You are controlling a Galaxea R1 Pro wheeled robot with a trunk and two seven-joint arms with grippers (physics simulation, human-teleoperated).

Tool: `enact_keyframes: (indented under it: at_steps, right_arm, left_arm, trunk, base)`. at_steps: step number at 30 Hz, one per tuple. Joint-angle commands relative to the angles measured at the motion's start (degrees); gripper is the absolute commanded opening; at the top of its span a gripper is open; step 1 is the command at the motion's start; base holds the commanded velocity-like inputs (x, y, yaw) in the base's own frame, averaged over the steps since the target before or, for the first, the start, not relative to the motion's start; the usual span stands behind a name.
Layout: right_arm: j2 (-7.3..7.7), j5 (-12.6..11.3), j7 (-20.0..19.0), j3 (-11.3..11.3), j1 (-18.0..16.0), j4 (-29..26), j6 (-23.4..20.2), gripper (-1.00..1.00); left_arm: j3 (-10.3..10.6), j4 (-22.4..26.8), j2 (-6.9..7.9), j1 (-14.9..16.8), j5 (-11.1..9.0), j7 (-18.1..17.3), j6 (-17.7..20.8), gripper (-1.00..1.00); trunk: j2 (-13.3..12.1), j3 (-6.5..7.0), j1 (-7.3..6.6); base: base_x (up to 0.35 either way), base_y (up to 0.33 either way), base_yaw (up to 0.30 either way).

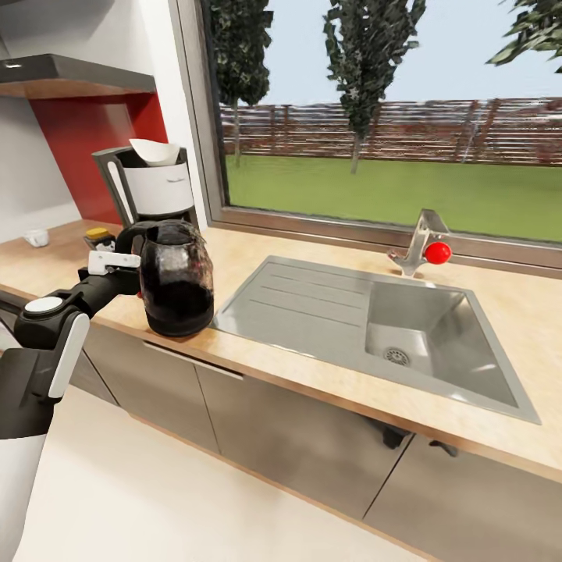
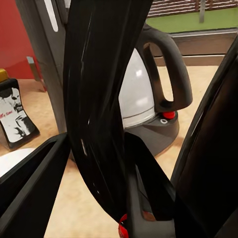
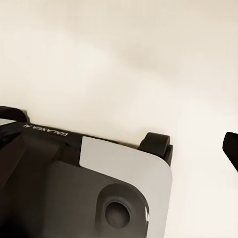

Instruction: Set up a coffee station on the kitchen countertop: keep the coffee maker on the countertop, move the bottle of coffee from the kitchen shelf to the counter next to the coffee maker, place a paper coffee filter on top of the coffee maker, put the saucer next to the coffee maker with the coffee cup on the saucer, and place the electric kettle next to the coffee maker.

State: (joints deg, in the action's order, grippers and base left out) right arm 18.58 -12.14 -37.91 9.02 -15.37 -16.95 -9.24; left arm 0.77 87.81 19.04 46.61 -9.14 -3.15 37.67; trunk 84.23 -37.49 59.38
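Observation:
The electric kettle [image 1: 178, 282], dark glass with a black handle, stands on the kitchen countertop [image 1: 257, 257] near its front edge. My left gripper [image 1: 131, 261] is shut on the kettle's handle [image 2: 99, 94], which runs between the fingers [image 2: 29, 191] in the left wrist view. Just behind it is the coffee maker [image 1: 153, 193] with the paper coffee filter [image 1: 156, 151] on top; its carafe [image 2: 141, 91] is visible past the handle. The bottle of coffee [image 1: 99, 236] [image 2: 15, 116] stands beside the machine. A small white coffee cup [image 1: 35, 237] sits far left. I cannot make out the saucer.
A steel sink [image 1: 375, 320] with a drainboard lies right of the kettle, and a faucet [image 1: 421, 243] with a red knob stands behind it. The window runs along the back. The right wrist view looks down at the robot's base [image 3: 99, 183] and pale floor.

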Motion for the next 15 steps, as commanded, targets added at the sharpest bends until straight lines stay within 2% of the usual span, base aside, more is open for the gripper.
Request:
enact_keyframes:
  at_steps: [1,10,15]
  right_arm:
    - [0.05,-0.61,-0.05,0.30,-0.01,-0.10,-0.52,1.00]
    - [0.05,-0.61,-0.05,0.30,-0.01,-0.10,-0.52,1.00]
    - [0.05,-0.61,-0.05,0.30,-0.01,-0.10,-0.52,1.00]
  left_arm:
    - [0.02,0.07,0.03,0.06,-0.35,0.07,0.30,-1.00]
    - [-0.05,0.10,0.03,0.06,-0.35,0.07,0.30,-1.00]
    - [-0.06,0.10,0.03,0.06,-0.35,0.07,0.30,-1.00]
  trunk:
    - [0.45,-0.23,0.22]
    - [0.85,-0.41,0.44]
    - [0.85,-0.41,0.44]
  base:
    - [0.000,0.000,0.000]
    - [0.003,0.000,0.000]
    - [0.101,0.000,0.000]
